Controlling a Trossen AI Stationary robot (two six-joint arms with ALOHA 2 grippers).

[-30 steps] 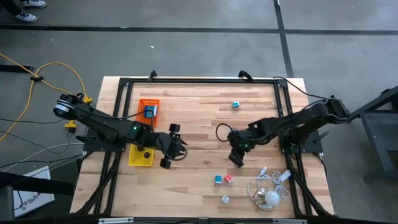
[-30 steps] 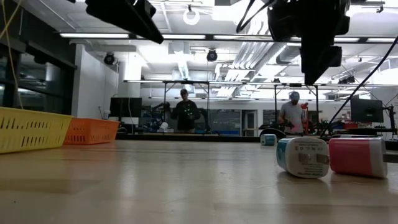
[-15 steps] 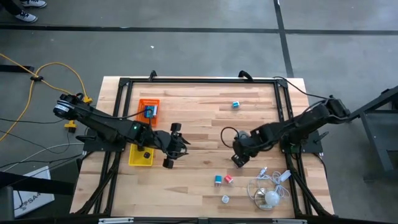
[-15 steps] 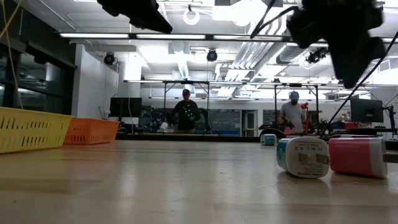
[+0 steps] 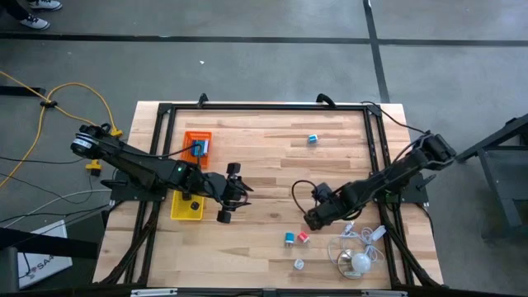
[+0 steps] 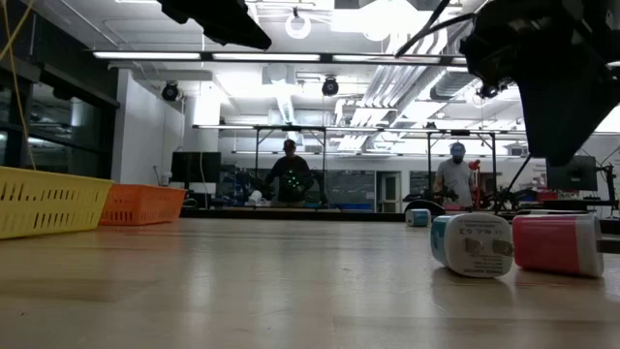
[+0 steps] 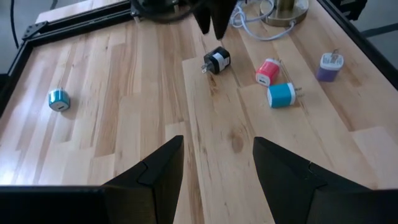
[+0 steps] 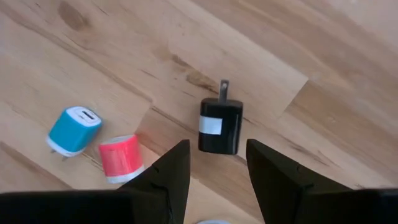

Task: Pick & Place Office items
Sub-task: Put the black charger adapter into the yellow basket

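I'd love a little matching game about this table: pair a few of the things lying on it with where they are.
Things:
1. black plug block
2. pink plug block
3. teal plug block
4. white cable bundle

Places:
A. alone near the table's far edge
B. just ahead of the right gripper, its fingers open
C. table corner below the right arm
D. beside a blue plug block

Pairs: 1-B, 2-D, 3-A, 4-C

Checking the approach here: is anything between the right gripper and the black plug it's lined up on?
Nothing visible. The right gripper is open just above the black plug, bare wood between them. The pink plug and blue plug lie off to one side.
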